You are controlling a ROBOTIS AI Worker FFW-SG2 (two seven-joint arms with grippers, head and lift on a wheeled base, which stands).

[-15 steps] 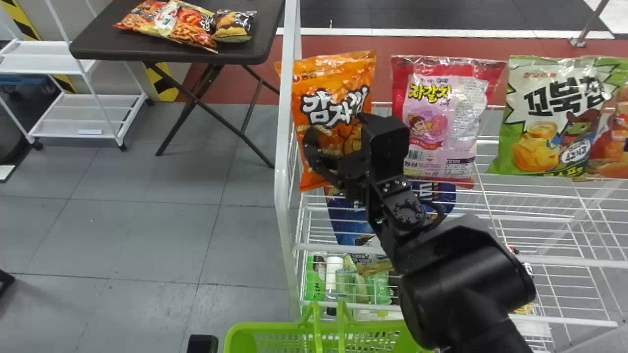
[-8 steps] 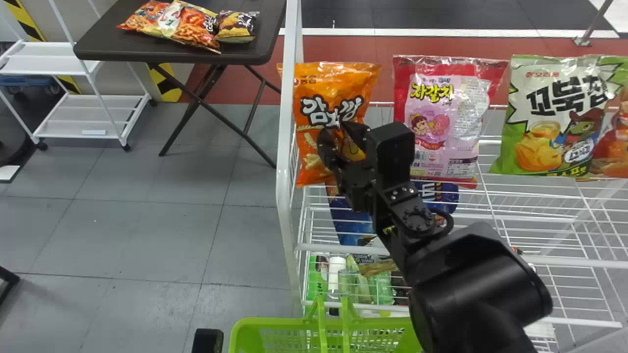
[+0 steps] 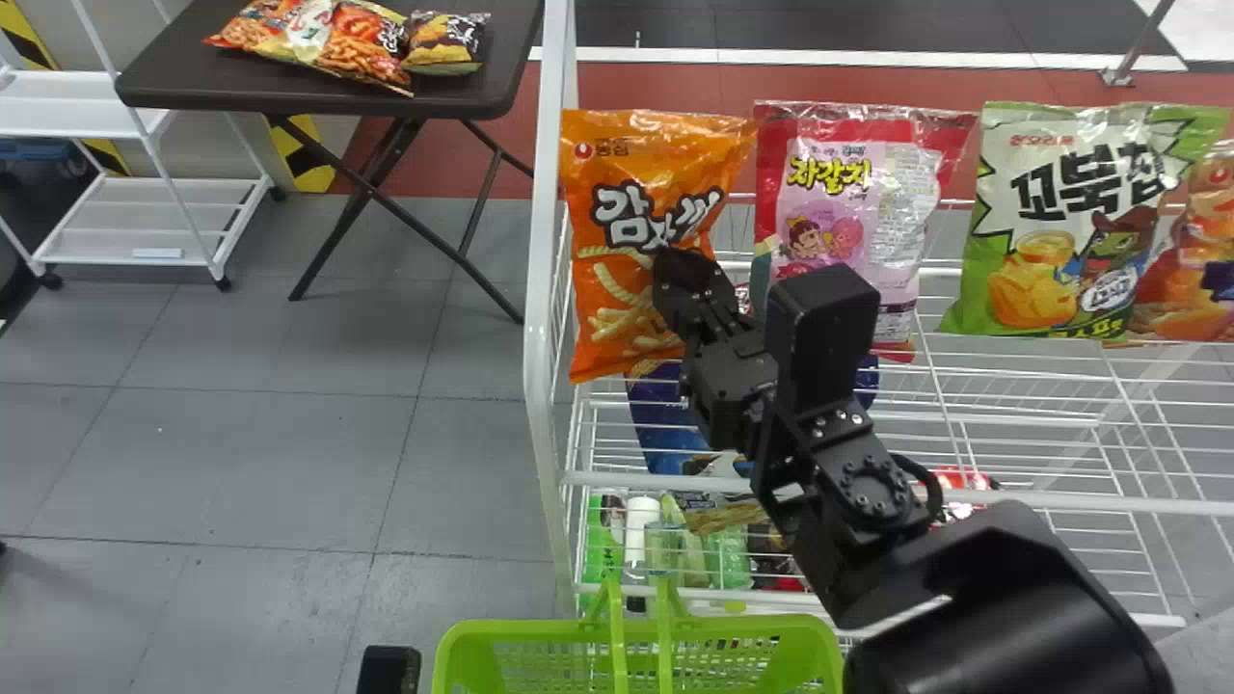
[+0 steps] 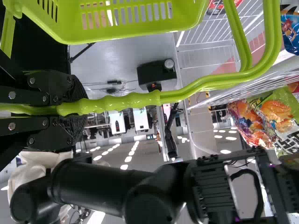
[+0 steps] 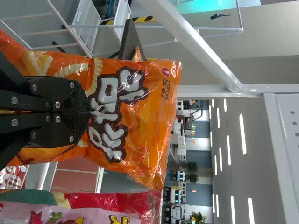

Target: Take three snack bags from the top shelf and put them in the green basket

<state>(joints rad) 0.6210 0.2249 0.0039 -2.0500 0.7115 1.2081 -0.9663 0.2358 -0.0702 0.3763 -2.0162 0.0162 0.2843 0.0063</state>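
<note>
Picking, apparently: pinching orange bag (image 3: 603, 183), upper centre, with right gripper (image 5: 88, 112). Clenching handle (image 4: 135, 101) with left gripper (image 4: 83, 107). Probably requiring lifting next, toward basket (image 3: 511, 628), bottom centre.

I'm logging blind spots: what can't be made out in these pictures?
Floor of green basket: head view, cut off by bottom edge.
Part of orange bag: right wrist view, behind right tool.
Right part of blue packet: head view, behind right arm.
Right side of rightmost bag: head view, cut off by right edge.
</note>
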